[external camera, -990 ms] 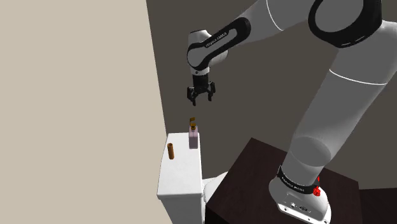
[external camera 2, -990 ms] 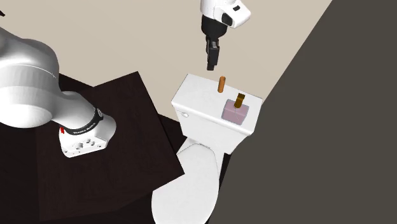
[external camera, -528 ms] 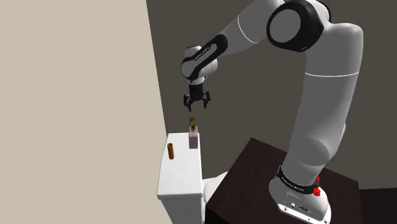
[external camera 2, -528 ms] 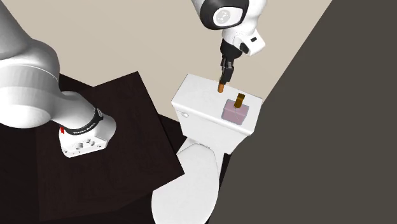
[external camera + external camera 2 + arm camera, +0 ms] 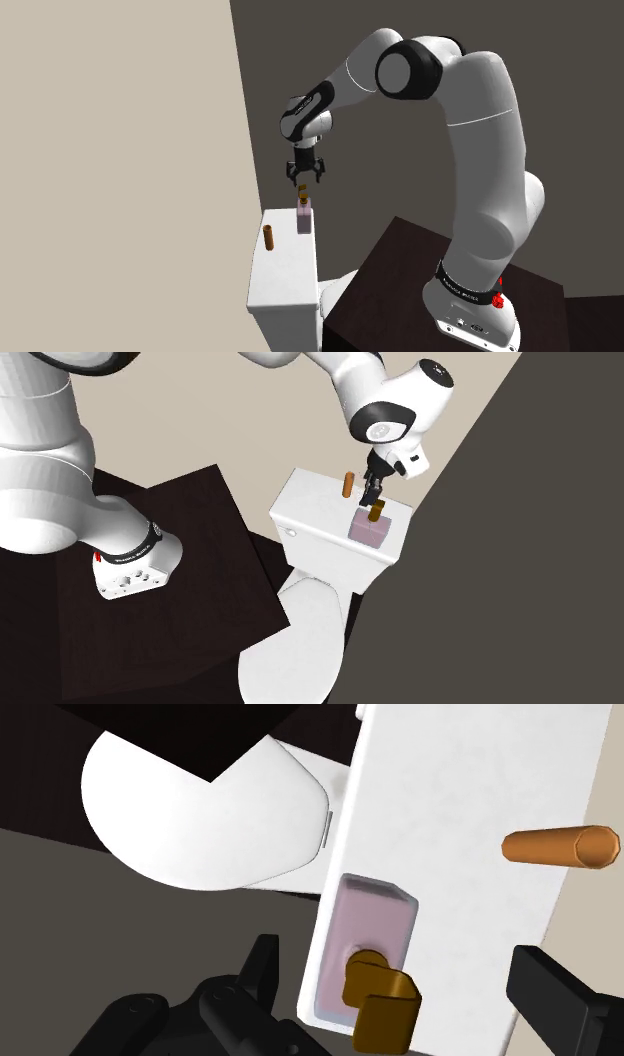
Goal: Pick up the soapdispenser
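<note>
While the claw [image 5: 304, 182] hangs wide open, the dispenser [image 5: 304, 219] stands upright directly beneath it, long axis vertical, pump [image 5: 368, 976] pointing up toward it.

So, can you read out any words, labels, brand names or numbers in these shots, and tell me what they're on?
No text here can be read.
Dark band low on the arm: small white lettering, too small to read.
Dispenser: no label or text.
Tank: no text.
Brown tube: no text.
</note>
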{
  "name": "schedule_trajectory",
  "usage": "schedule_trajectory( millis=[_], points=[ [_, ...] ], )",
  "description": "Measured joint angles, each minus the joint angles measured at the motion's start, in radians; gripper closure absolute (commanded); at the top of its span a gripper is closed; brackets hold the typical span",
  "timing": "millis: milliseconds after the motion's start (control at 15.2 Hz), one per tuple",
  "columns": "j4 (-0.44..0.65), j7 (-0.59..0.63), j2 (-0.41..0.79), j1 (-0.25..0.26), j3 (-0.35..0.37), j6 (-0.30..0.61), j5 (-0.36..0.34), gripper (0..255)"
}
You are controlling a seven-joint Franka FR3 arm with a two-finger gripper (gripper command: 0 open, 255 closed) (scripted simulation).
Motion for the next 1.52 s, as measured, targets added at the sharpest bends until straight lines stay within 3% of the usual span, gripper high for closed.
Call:
schedule_trajectory(
  millis=[660,1254,1320,1518],
  points=[
    [0.416,0.052,0.423,-0.068,0.002,-0.053,0.083,0],
    [0.511,0.051,0.551,-0.081,0.006,-0.028,0.094,0],
    [0.514,0.052,0.555,-0.081,0.006,-0.026,0.094,255],
    [0.515,0.052,0.557,-0.080,0.007,-0.024,0.094,255]
  ],
)
